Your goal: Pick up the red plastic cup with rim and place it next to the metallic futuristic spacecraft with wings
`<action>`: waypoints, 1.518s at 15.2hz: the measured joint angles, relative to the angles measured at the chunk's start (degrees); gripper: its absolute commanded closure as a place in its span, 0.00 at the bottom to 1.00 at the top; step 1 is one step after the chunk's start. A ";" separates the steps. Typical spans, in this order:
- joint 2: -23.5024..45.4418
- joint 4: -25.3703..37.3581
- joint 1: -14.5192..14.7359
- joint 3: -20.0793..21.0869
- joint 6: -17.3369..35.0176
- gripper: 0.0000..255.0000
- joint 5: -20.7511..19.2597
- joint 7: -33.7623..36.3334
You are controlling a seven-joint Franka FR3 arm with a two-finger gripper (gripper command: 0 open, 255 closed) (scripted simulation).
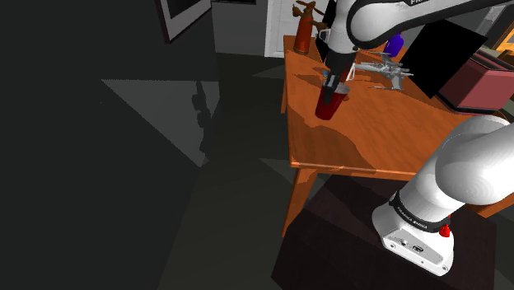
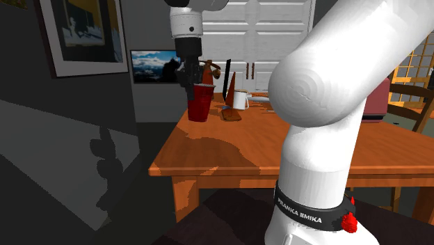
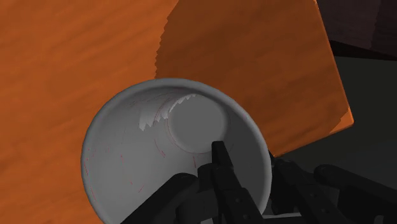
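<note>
Hand (image 1: 334,86) clasping red cup (image 1: 330,105), wooden table (image 1: 387,136)

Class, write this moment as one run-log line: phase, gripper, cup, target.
phase: grasp | gripper: shut on red cup at rim | spacecraft: on table, apart from cup

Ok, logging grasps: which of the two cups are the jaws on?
The red cup, clasped at its rim by the jaws; the white mug stands apart, untouched.
</note>
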 measured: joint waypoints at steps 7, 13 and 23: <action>-1.57 4.39 0.13 0.31 -5.95 1.00 0.39 -0.41; -2.18 8.63 0.26 0.60 -10.81 1.00 0.71 -0.70; -1.30 15.47 -0.70 -1.49 -16.47 1.00 -0.10 -3.96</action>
